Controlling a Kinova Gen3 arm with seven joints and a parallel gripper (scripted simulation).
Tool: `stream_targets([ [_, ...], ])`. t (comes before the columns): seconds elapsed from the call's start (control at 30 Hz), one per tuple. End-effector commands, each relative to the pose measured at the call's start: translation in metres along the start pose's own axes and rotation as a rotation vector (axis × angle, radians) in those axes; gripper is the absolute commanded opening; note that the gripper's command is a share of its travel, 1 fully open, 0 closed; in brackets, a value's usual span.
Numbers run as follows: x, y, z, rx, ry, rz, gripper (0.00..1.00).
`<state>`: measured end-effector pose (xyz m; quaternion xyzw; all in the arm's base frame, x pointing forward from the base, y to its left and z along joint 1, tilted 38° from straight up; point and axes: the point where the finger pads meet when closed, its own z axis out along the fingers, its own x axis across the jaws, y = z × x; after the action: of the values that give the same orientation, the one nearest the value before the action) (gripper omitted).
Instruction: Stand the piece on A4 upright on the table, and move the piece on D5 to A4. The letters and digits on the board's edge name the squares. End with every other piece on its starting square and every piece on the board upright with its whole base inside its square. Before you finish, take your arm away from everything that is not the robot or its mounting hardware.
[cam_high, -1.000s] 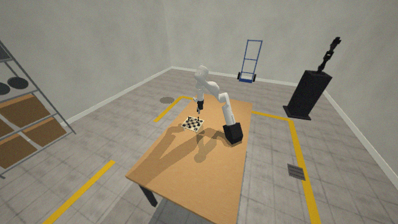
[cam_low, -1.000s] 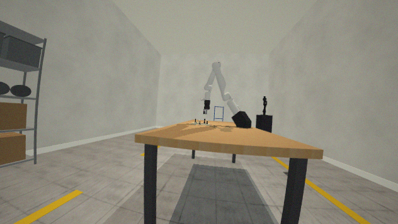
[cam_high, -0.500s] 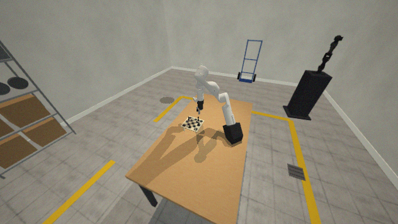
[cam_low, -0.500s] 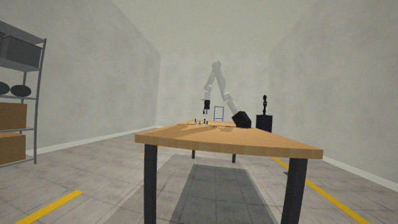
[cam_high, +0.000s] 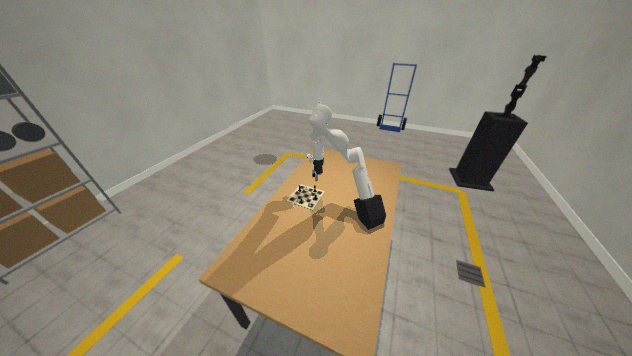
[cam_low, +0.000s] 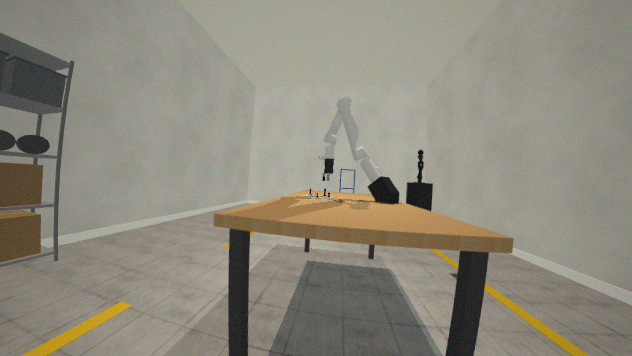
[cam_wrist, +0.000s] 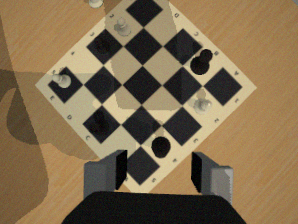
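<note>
In the wrist view the small chessboard (cam_wrist: 143, 86) lies turned like a diamond on the wooden table. My gripper (cam_wrist: 159, 164) is open and empty, hovering above the board's near corner. A black piece (cam_wrist: 160, 145) stands just ahead of the fingertips, below them. Another black piece (cam_wrist: 201, 63) stands at the right, with a white piece (cam_wrist: 201, 104) near it. More white pieces stand at the left corner (cam_wrist: 64, 82) and near the top (cam_wrist: 120, 27). I cannot read the edge letters.
The board (cam_high: 306, 196) sits by the table's left edge, across from the arm's black base (cam_high: 370, 211). The gripper (cam_high: 316, 175) hangs above it. Shelving (cam_high: 30, 190) stands far left, and a black pedestal (cam_high: 487, 150) and a blue hand truck (cam_high: 395, 97) stand by the walls.
</note>
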<state>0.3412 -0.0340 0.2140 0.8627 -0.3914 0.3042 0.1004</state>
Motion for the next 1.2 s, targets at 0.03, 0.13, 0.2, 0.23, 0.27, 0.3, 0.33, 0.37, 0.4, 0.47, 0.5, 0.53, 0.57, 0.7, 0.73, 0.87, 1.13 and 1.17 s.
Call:
stream_targets([
  [0.03,0.000,-0.002,-0.007,0.004,0.003,-0.004,1.00],
  [0.13,0.000,-0.002,-0.016,0.004,0.003,-0.004,1.00],
  [0.2,0.000,-0.002,-0.016,0.004,0.003,-0.004,1.00],
  [0.23,0.000,-0.002,-0.020,0.004,0.003,-0.004,1.00],
  [0.27,0.000,-0.002,-0.023,0.004,0.003,-0.004,1.00],
  [0.3,0.000,-0.002,-0.027,0.004,0.003,-0.004,1.00],
  [0.33,0.000,-0.002,-0.030,0.004,0.003,-0.004,1.00],
  [0.37,0.000,-0.002,-0.034,0.004,0.003,-0.004,1.00],
  [0.4,0.000,-0.002,-0.038,0.004,0.003,-0.004,1.00],
  [0.47,0.000,-0.002,-0.044,0.004,0.003,-0.004,1.00],
  [0.5,0.000,-0.002,-0.047,0.004,0.003,-0.004,1.00],
  [0.53,0.000,-0.002,-0.049,0.004,0.003,-0.004,1.00],
  [0.57,0.000,-0.002,-0.051,0.004,0.003,-0.004,1.00],
  [0.7,0.000,-0.002,-0.055,0.004,0.003,-0.004,1.00],
  [0.73,0.000,-0.002,-0.055,0.004,0.003,-0.004,1.00],
  [0.87,0.000,-0.002,-0.055,0.004,0.003,-0.004,1.00],
  [1.13,0.000,-0.002,-0.055,0.004,0.003,-0.004,1.00],
  [1.17,0.000,-0.002,-0.055,0.004,0.003,-0.004,1.00],
])
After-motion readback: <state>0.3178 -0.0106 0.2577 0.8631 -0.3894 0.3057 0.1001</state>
